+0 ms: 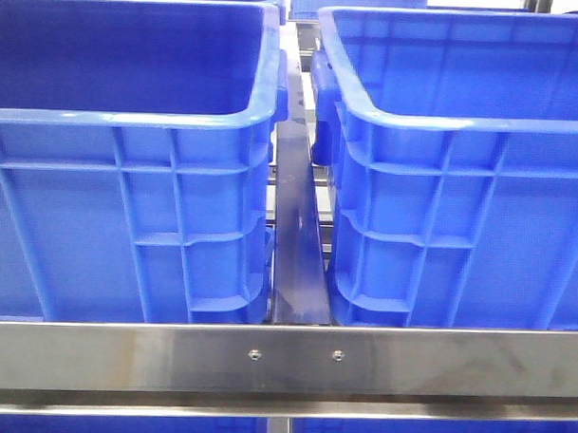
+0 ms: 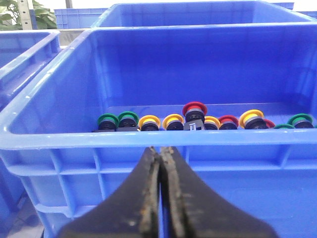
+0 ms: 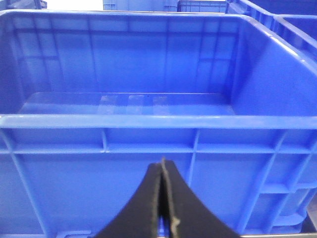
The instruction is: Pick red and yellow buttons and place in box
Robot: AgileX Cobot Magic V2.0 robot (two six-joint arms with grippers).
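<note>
In the left wrist view a deep blue crate [image 2: 148, 139] holds a row of round buttons along its floor: red ones [image 2: 194, 108] [image 2: 228, 120], yellow ones [image 2: 149, 122] [image 2: 173, 121] [image 2: 251, 118] and green ones [image 2: 107, 120] [image 2: 300, 119]. My left gripper [image 2: 160, 148] is shut and empty, outside that crate, just below its near rim. In the right wrist view another blue crate, the box [image 3: 148, 121], is empty inside. My right gripper [image 3: 162, 163] is shut and empty, outside its near wall below the rim. Neither gripper shows in the front view.
The front view shows two blue crates side by side, left [image 1: 131, 116] and right [image 1: 444, 122], with a dark bar [image 1: 293, 226] in the narrow gap between them. A steel rail [image 1: 284, 359] runs across in front. More blue crates stand behind [image 2: 198, 12].
</note>
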